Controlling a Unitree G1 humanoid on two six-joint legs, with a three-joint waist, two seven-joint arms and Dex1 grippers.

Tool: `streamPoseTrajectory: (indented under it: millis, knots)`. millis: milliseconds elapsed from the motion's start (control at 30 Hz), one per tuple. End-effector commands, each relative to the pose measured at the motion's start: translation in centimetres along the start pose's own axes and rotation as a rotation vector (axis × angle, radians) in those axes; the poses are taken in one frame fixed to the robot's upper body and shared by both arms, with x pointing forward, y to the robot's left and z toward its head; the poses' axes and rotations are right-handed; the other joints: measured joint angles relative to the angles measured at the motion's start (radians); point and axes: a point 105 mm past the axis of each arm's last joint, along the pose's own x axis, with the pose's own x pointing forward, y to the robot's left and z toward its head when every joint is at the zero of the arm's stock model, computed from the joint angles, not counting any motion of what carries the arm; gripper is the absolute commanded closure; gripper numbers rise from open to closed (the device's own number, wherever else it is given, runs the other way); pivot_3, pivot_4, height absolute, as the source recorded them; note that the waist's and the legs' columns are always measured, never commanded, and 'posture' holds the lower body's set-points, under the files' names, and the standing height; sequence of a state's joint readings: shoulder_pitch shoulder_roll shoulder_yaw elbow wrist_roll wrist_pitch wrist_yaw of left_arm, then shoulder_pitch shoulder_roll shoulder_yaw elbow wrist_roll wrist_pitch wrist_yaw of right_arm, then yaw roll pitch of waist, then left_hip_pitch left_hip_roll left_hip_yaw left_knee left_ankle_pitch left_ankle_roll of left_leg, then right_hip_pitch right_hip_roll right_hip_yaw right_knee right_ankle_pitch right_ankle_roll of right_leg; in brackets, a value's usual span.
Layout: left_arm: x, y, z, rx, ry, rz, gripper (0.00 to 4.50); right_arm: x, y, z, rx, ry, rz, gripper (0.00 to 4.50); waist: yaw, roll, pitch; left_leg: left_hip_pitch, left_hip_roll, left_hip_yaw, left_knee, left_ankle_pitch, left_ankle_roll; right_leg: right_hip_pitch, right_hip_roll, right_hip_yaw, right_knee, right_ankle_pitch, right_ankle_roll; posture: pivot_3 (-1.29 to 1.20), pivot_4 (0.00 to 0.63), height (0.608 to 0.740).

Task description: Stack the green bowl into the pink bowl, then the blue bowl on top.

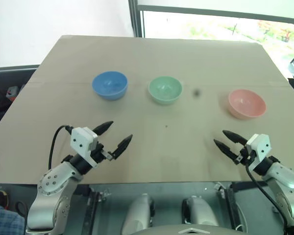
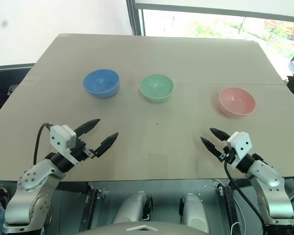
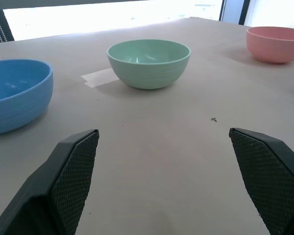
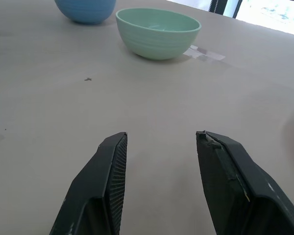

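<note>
Mint-green plastic is what we go for first: the green bowl (image 1: pixel 164 89) stands upright on the table (image 1: pixel 152 152), ahead of both grippers and roughly midway between them, with bare tabletop between it and either set of fingers. Our left gripper (image 1: pixel 115 135) has its fingers spread wide with nothing between them, and it points forward and inward, so the green bowl lies ahead of it and off to its right. Our right gripper (image 1: pixel 226 140) has its fingers parted less widely, also empty, and it points inward too, with the green bowl ahead and well to its left. The pink bowl (image 1: pixel 246 103) sits just ahead of the right gripper, slightly to its right, while the blue bowl (image 1: pixel 110 85) sits almost straight ahead of the left gripper (round bowls, so no long axis to line up with). We judge both arms about equally near the green bowl, and the carry must run rightward toward the pink one
</note>
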State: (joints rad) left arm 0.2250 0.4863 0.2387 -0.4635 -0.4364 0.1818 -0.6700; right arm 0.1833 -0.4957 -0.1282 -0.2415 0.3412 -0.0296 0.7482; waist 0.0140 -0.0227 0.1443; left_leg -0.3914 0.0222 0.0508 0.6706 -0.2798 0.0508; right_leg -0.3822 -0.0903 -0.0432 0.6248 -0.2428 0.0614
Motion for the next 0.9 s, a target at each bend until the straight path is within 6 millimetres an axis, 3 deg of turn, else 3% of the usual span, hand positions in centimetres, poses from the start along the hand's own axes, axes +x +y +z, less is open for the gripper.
streamPoseTrajectory:
  millis: [33,433,533,633,900]
  knots:
    - [-0.2,-0.3,1.7,0.038,-0.055,-0.012,0.00,-0.4,-0.2,1.3,-0.039,-0.040,-0.005,2.17,0.000,0.000,0.000,0.000,0.000,0.000,0.000,0.000,0.000,0.000,0.000,0.000,0.000,0.000,0.000,0.00,0.150,0.740]
    - [0.0,-0.4,1.7,-0.029,-0.038,0.020,0.00,-0.5,0.1,0.9,0.020,-0.010,-0.009,2.17,0.000,0.000,0.000,0.001,0.000,0.000,0.000,0.000,0.000,0.001,0.000,0.000,0.000,0.000,0.000,0.00,0.150,0.740]
    - [-0.1,-0.5,1.6,-0.049,-0.037,0.019,0.00,-0.5,0.1,0.9,0.023,-0.004,-0.008,1.47,0.000,0.000,0.000,0.001,0.000,0.000,0.000,0.000,0.000,0.001,0.000,0.001,0.000,0.000,0.000,0.00,0.150,0.740]
    - [-0.1,-0.7,1.5,-0.073,-0.032,0.015,0.00,-0.5,0.2,0.7,0.032,0.008,-0.004,0.11,0.001,0.000,0.000,0.001,0.000,0.000,0.000,0.000,0.000,0.001,0.000,0.000,0.000,0.000,0.000,0.00,0.150,0.740]
    - [0.0,-0.4,1.2,-0.043,0.019,0.026,0.00,-0.5,0.1,0.3,0.008,0.043,-0.011,0.11,0.000,0.000,0.000,0.001,0.000,0.000,0.000,0.000,0.000,0.001,0.000,0.000,0.000,0.000,0.000,0.00,0.150,0.740]
